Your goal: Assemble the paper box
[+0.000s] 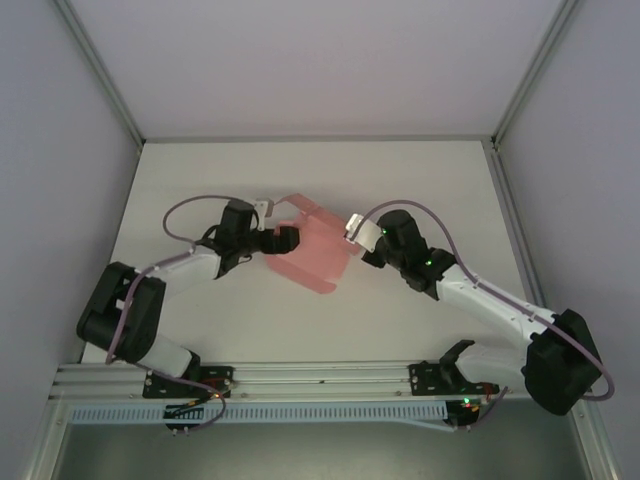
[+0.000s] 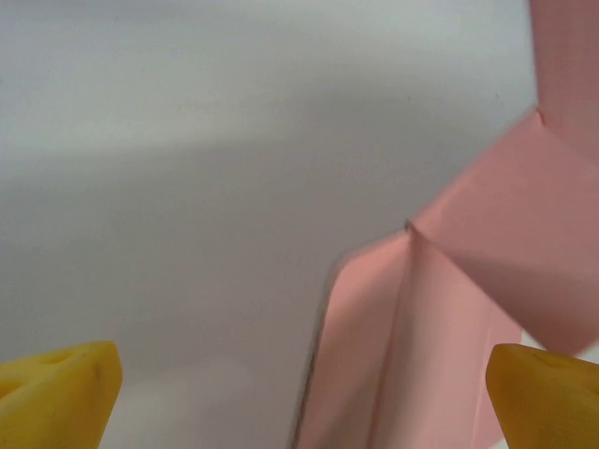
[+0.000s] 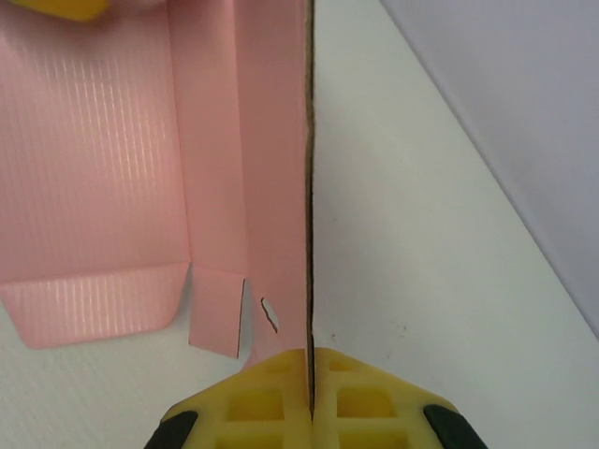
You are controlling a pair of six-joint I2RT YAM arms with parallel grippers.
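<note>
Over a white tabletop [image 1: 300, 170] between pale walls is the box [image 1: 315, 255], a plain pink, faintly ribbed sheet, partly folded, held up between the two grippers. The right gripper [image 1: 352, 228] is clamped tight on it: in the wrist view its yellow pads [image 3: 253, 402] meet on a thin strip standing on edge, seen as a dark line running straight ahead. The sheet's creases and long sides follow that line, its main panel to the left of the pads, a rounded flap and small tab at the end nearest them. The left gripper [image 1: 283, 240] is spread wide, holding nothing; a folded corner rises ahead, towards its right finger [image 2: 547, 393].
</note>
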